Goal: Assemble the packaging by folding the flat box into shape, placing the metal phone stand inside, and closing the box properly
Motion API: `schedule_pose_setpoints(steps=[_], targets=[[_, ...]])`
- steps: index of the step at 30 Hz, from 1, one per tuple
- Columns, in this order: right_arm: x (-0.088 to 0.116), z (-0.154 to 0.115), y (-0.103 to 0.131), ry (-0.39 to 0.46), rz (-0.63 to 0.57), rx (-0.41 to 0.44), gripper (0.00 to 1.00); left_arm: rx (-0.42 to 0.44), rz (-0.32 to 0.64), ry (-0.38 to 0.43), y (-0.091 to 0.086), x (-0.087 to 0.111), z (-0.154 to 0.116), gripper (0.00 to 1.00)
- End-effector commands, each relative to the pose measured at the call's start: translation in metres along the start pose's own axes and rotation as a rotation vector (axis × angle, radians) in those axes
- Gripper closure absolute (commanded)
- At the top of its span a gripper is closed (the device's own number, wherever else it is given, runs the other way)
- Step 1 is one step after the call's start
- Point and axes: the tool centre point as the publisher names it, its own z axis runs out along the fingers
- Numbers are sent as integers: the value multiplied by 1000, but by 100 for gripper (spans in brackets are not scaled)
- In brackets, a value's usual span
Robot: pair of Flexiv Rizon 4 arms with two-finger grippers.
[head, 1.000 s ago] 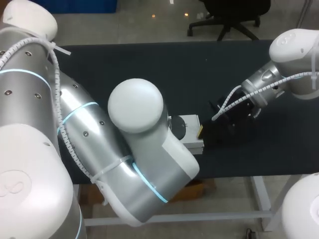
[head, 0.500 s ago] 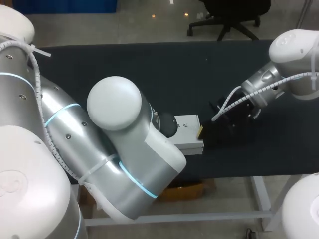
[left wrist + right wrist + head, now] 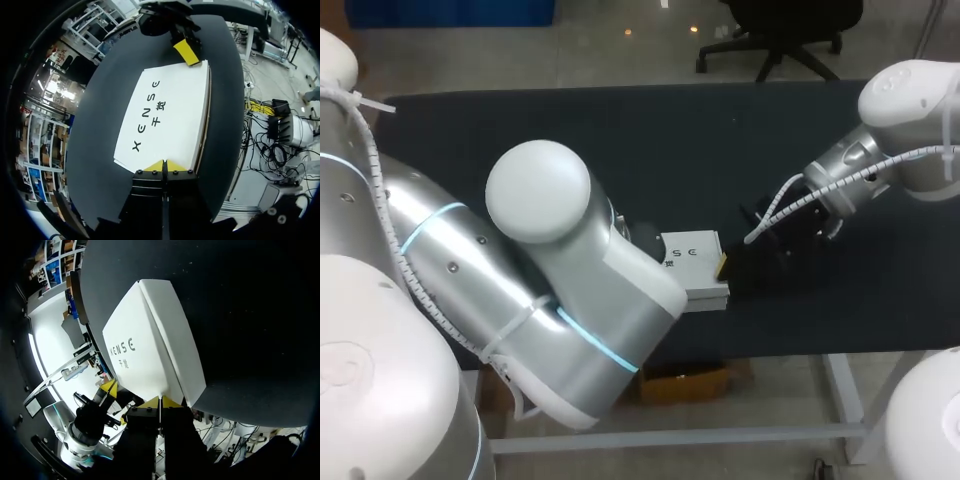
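The white, black-lettered flat cardboard box lies by the dark bench's front edge, left end effector and right end effector each closed tight, tips against its opposite ends (no phone stand in sight); closing the lid seems in hand, needing steady opposed pressure next.

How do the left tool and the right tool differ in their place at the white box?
The left tool sits at the white box's end under the left arm; the right tool sits at the opposite end. In the head view the left tool is hidden by its arm, while the right tool shows. Both are shut at a box edge.
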Motion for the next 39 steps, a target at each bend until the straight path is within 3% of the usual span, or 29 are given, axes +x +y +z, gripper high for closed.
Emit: schedule_pose_setpoints(steps=[1, 39], targets=[[-1, 0, 2, 0, 0, 4, 100, -3, 3, 13, 2, -2, -2, 100], [-18, 14, 11, 6, 51, 26, 100, -5, -58, 77, 20, 15, 23, 100]])
